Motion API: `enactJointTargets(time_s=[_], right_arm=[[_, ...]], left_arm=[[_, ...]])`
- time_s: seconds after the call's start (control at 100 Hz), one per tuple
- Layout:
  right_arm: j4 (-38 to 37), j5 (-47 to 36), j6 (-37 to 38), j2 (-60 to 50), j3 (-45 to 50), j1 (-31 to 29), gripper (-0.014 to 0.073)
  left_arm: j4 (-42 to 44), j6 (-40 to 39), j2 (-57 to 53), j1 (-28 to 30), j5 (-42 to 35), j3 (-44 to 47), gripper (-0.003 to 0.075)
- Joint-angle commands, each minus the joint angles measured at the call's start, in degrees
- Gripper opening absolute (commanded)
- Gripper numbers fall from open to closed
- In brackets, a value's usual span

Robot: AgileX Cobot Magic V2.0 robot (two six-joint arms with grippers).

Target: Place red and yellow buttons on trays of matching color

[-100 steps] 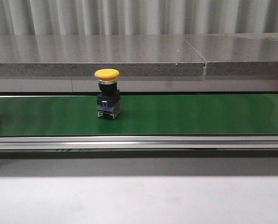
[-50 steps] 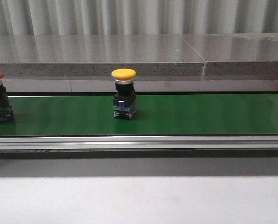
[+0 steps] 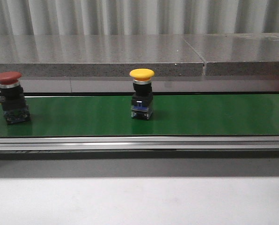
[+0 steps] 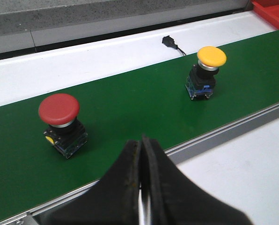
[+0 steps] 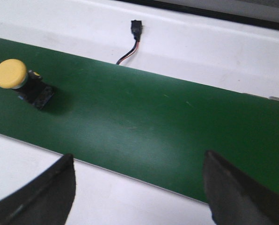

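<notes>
Green belt: we see a conveyor belt (image 3: 214, 115) carrying both buttons, upright and well apart.
Yellow button: the yellow button (image 3: 142, 93) stands near the middle of the belt in the front view; we also find it in the left wrist view (image 4: 206, 72) and the right wrist view (image 5: 18, 83).
Red button: the red button (image 3: 11, 97) stands toward the left end of the belt, close ahead of the left claw (image 4: 143, 154).
Left claw: clenched, fingers pressed together, holding nothing.
Right claw: released, its two fingers (image 5: 233, 197) spread wide over the belt's near edge, empty.
Step in hand: we judge neither button picked yet; the left arm waits while the right moves.
Next move: we would have the left claw spread before reaching for the red cap; the right suits the yellow.
Trays: only a red corner (image 4: 273, 9) shows.
Writing: none we can read.
</notes>
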Motion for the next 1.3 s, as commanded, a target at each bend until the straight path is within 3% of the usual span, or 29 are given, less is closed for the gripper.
enactJointTargets(time_s=[0.0, 0.51, 1.0, 1.12, 1.29], right_arm=[[1.3, -0.3, -1.4, 2.0, -4.4, 2.3, 0.0604], [1.2, 4.5, -2.1, 20.3, -16.4, 14.3, 0.0604], [-1.9, 9.3, -2.6, 36.5, -28.1, 16.3, 0.0598], [-4.4, 9.5, -2.6, 37.9, -28.1, 16.3, 0.0515], [-4.7, 9.5, -2.6, 37.8, -28.1, 16.1, 0.0262]], left_arm=[[-0.9, -0.6, -0.2, -0.5, -3.5, -1.5, -0.0020], [-0.9, -0.6, -0.2, -0.5, -3.5, -1.5, -0.0020], [-0.9, -0.6, -0.2, -0.5, -3.5, -1.5, -0.0020], [-0.9, -0.6, -0.2, -0.5, -3.5, -1.5, -0.0020], [-0.9, -0.6, -0.2, -0.5, -3.5, -1.5, -0.0020]])
